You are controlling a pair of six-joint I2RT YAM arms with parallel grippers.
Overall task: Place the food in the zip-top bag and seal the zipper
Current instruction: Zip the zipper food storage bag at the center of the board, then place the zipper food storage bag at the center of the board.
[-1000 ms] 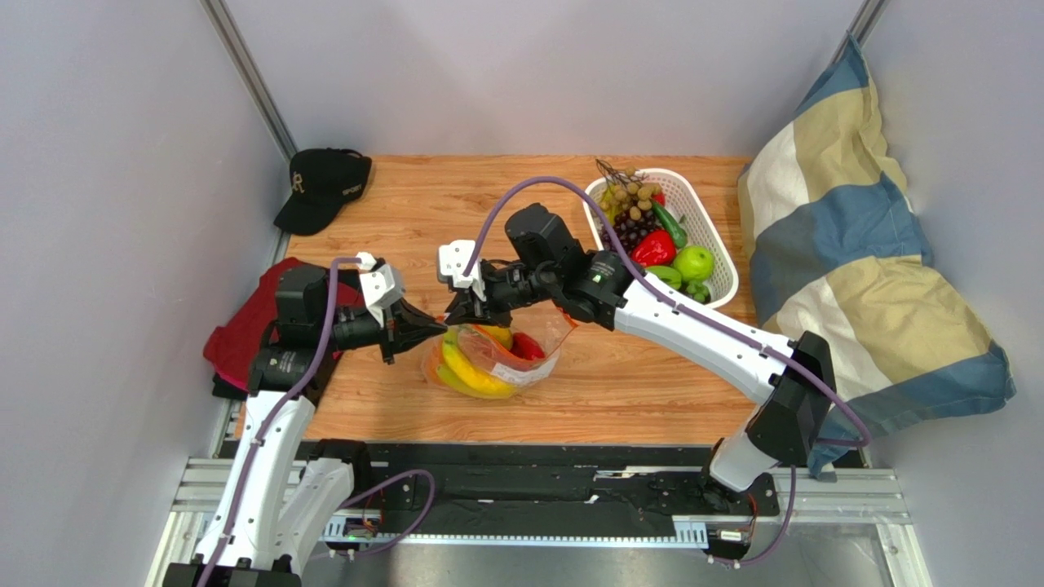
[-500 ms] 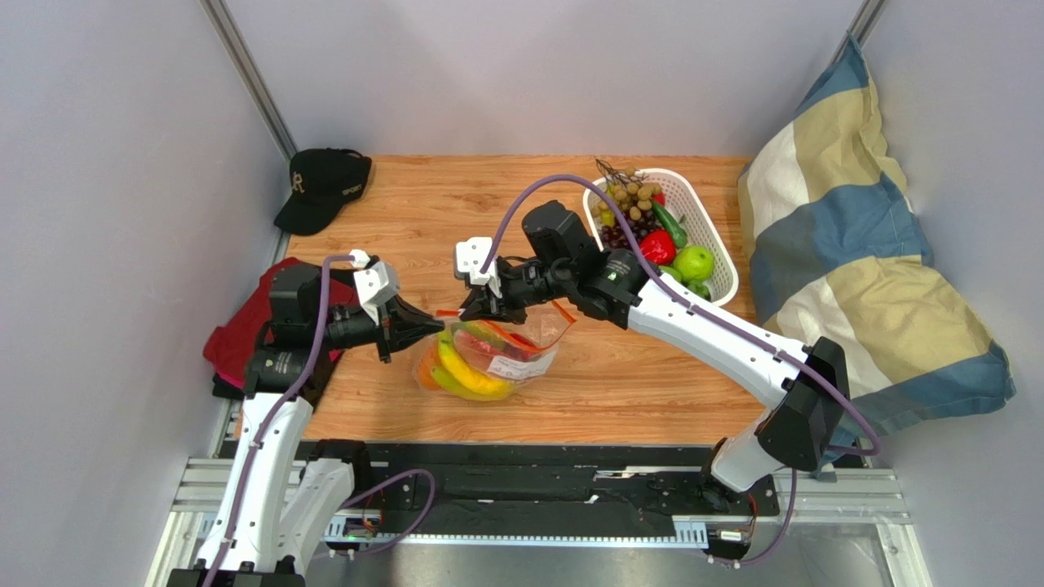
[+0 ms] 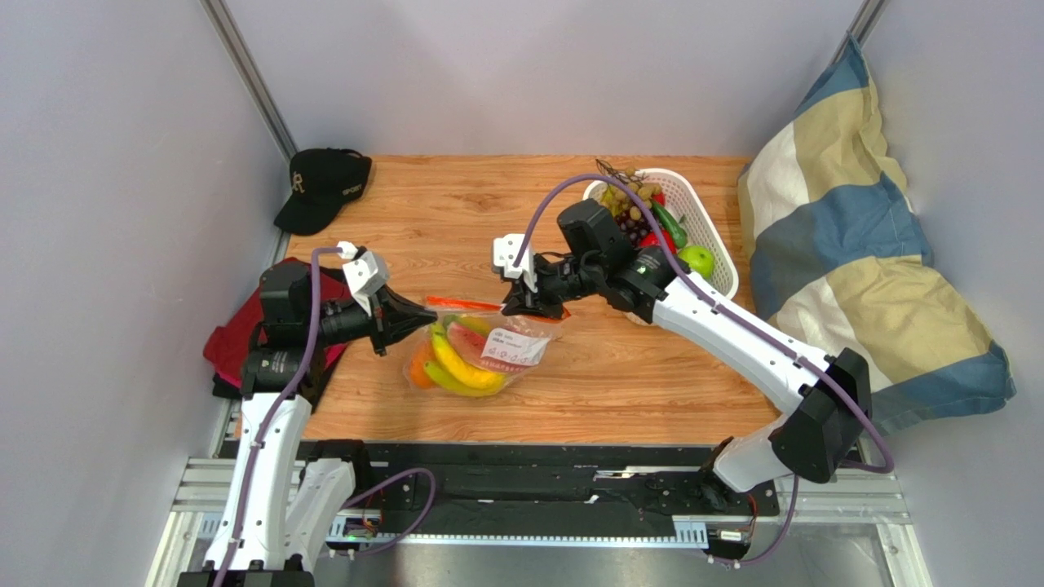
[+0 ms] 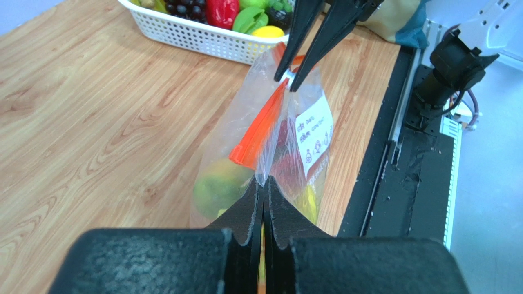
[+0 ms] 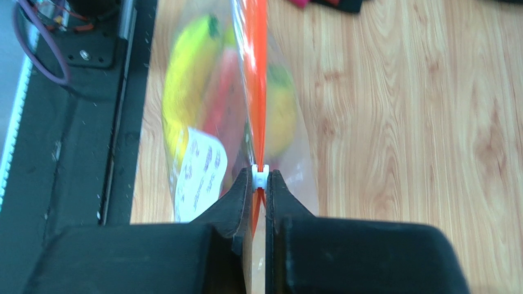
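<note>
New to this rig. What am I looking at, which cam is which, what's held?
Two robot arms bolted at the near edge of a wooden table. The wide picture looks down from above and behind; the other two come from wrist cameras, each arm's own black fingers at the bottom. The left gripper is shut on one end of a clear zip-top bag with toy bananas inside. The right gripper is shut on the white slider of its orange zipper. Also there: a white basket of more toy food, a black cap, a red cloth, a pillow.
</note>
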